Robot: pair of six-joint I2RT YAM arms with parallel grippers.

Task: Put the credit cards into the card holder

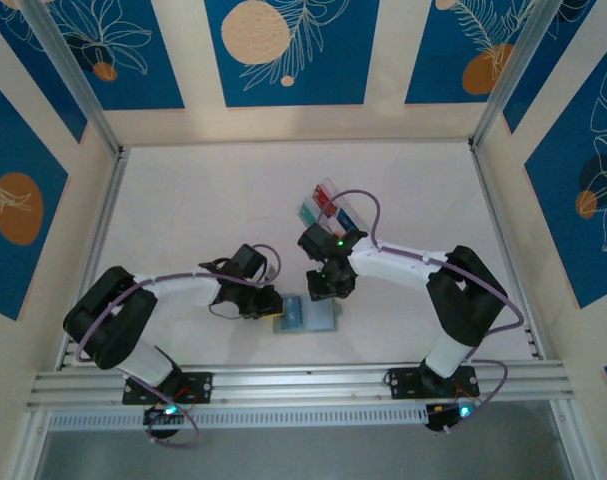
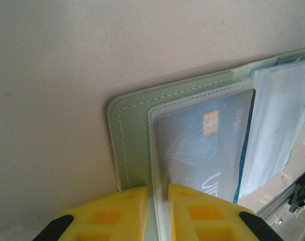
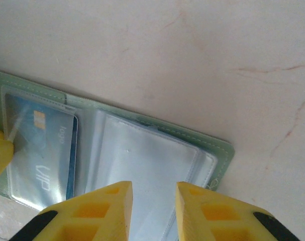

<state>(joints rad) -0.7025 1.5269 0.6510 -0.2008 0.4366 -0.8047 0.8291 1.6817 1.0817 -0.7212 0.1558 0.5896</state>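
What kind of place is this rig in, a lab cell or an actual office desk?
Most likely a lab data-collection cell, not a real desk. The left arm and right arm are bolted to an aluminium rail. Metal frame posts box in the white tabletop, with printed blue backdrop panels behind.

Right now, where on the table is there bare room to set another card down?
Bare: the wide far-left stretch of table between the left rail and the clear box, and the strip right of the box. Crowded: near centre, where the left gripper and right gripper meet over the card holder.
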